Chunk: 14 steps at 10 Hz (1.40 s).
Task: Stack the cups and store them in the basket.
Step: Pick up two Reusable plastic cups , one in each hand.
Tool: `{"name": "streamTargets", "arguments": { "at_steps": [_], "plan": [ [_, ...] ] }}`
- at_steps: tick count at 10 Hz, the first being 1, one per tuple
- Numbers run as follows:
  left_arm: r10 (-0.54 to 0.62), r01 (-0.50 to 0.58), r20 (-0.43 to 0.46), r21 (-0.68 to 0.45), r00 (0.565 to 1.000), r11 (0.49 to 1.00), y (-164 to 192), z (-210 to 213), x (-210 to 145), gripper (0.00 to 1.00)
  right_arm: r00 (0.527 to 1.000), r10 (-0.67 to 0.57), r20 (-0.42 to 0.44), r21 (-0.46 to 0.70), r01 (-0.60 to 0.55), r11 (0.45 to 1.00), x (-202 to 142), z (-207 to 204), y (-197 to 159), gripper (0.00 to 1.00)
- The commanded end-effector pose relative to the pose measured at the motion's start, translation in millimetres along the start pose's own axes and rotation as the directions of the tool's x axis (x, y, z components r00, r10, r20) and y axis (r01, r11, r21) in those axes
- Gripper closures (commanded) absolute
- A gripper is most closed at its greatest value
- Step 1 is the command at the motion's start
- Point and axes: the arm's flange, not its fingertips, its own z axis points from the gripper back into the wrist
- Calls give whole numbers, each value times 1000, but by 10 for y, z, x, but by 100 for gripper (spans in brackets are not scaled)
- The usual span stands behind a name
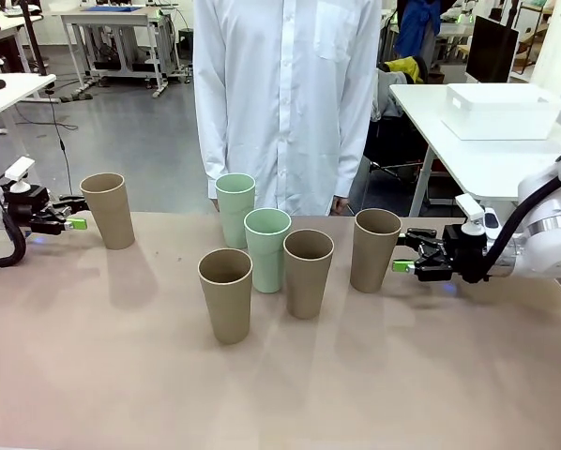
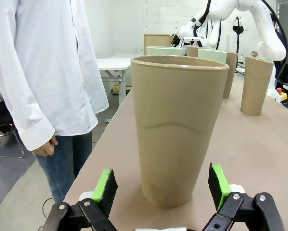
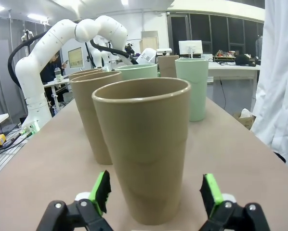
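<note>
Several cups stand upright on the tan table. A brown cup (image 1: 107, 211) is alone at the left. In the middle are two mint cups (image 1: 235, 208) (image 1: 267, 248) and two brown cups (image 1: 225, 293) (image 1: 309, 272). Another brown cup (image 1: 375, 249) stands to their right. My left gripper (image 1: 77, 212) is open, level with the left cup (image 2: 177, 130), which stands just ahead of its fingers (image 2: 105, 185). My right gripper (image 1: 404, 250) is open just right of the right brown cup (image 3: 146, 149), which sits close before its pads (image 3: 101, 190). The white basket (image 1: 501, 111) rests on a separate white table at the back right.
A person in a white shirt (image 1: 285, 94) stands at the far edge behind the mint cups, hands hanging down. The front half of the table (image 1: 280, 394) is bare. A gap separates this table from the one bearing the basket.
</note>
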Motion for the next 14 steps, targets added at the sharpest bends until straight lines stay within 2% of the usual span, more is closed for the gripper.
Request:
{"name": "streamTargets", "arguments": {
  "at_steps": [1, 6, 9, 14],
  "plan": [
    [-14, 13, 38, 30, 999, 999, -133, -155, -11, 0, 1000, 4, 4, -33, -4, 999, 62, -96, 71, 0],
    [-17, 12, 89, 53, 996, 999, -165, -203, 10, 0, 1000, -12, 7, -40, 12, 999, 60, -152, 75, 0],
    [-4, 3, 55, 25, 998, 1000, -198, -247, 12, 0, 1000, -24, 13, -37, 25, 999, 44, -159, 78, 0],
    [-14, 14, 48, 5, 999, 1000, -192, -382, -21, 0, 999, -35, 20, -28, 36, 999, 17, -260, 106, 0]
  ]
}}
